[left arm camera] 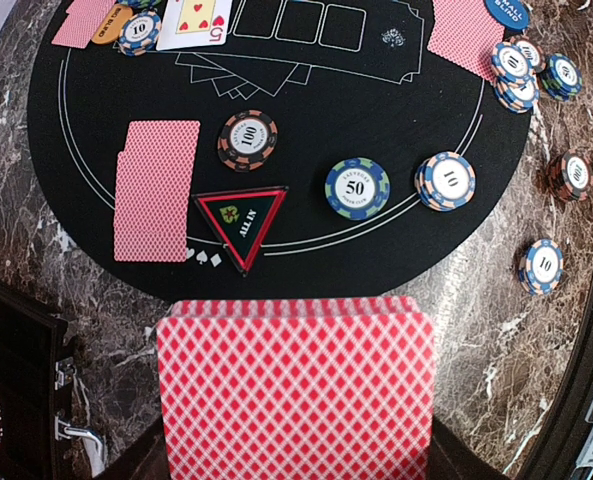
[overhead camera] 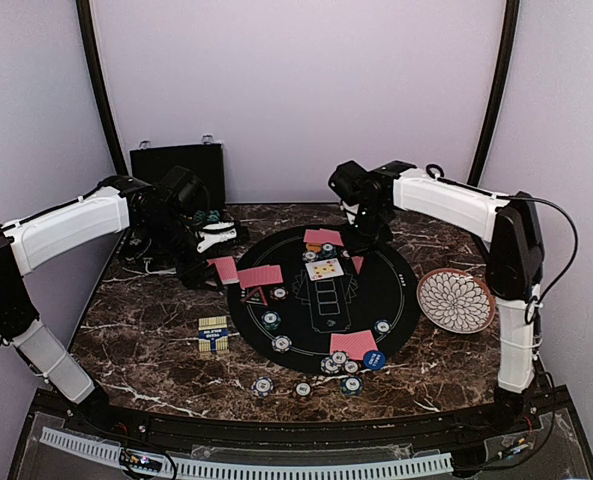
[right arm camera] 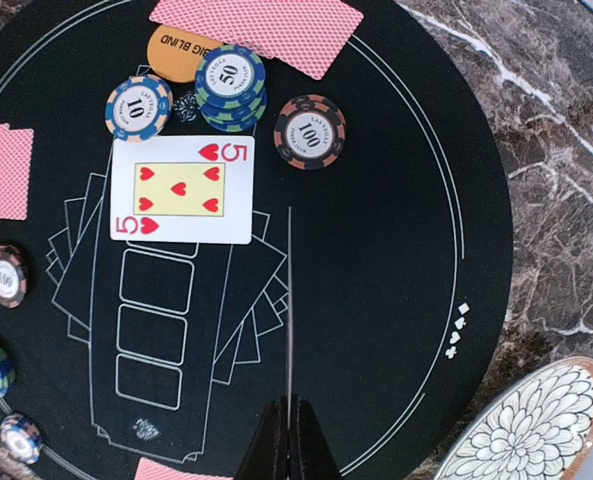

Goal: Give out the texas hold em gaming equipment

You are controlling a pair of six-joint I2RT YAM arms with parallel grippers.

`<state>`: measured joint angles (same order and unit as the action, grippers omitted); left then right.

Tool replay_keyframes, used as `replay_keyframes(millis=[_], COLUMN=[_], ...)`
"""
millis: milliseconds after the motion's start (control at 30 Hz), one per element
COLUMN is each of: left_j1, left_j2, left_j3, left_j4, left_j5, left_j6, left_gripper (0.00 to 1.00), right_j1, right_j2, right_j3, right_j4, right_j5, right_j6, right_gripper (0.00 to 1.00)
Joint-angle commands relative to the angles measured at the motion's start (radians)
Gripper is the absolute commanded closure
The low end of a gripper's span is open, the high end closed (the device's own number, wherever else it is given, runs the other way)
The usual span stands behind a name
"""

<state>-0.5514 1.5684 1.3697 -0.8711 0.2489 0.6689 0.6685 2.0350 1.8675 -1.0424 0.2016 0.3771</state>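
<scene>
The stack of red-backed cards, at the bottom of the left wrist frame, is pinched in the left gripper, its upper edges fanned. The grip point is hidden, so several may slip off together onto the all-in triangle above. The right gripper is pressed together on a card.

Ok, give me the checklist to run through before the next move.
1. Left gripper holding the card stack: ok.
2. Right gripper shut and holding a card: ok.
3. Five of hearts face up, flat on the mat: ok.
4. Outlined boxes next to it bare: ok.
5. Number of cards in the stack: cannot tell.
</scene>
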Motion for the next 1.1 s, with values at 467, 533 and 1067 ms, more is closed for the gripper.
replay_keyframes(millis=[467, 533, 1067], left_j1=[0.007, 0.007, 0.006], left_j2=[-0.039, -0.039, -0.022], left_j3=[0.015, 0.015, 0.036], left_j4=[-0.039, -0.039, -0.051], left_j5=[0.018, 0.017, 0.029], left_j6=[0.002, 0.001, 0.000], left_gripper=[1.00, 1.00, 1.00], right_j1=[0.230, 0.242, 0.228], right_j2=[0.383, 0.413, 0.451], right_j3=[0.369, 0.404, 0.433], right_j4=[-0.244, -0.249, -0.088], right_j5=[0.423, 0.412, 0.078], right_j6=[0.005, 0.010, 0.080], right_gripper=[1.00, 1.00, 0.74])
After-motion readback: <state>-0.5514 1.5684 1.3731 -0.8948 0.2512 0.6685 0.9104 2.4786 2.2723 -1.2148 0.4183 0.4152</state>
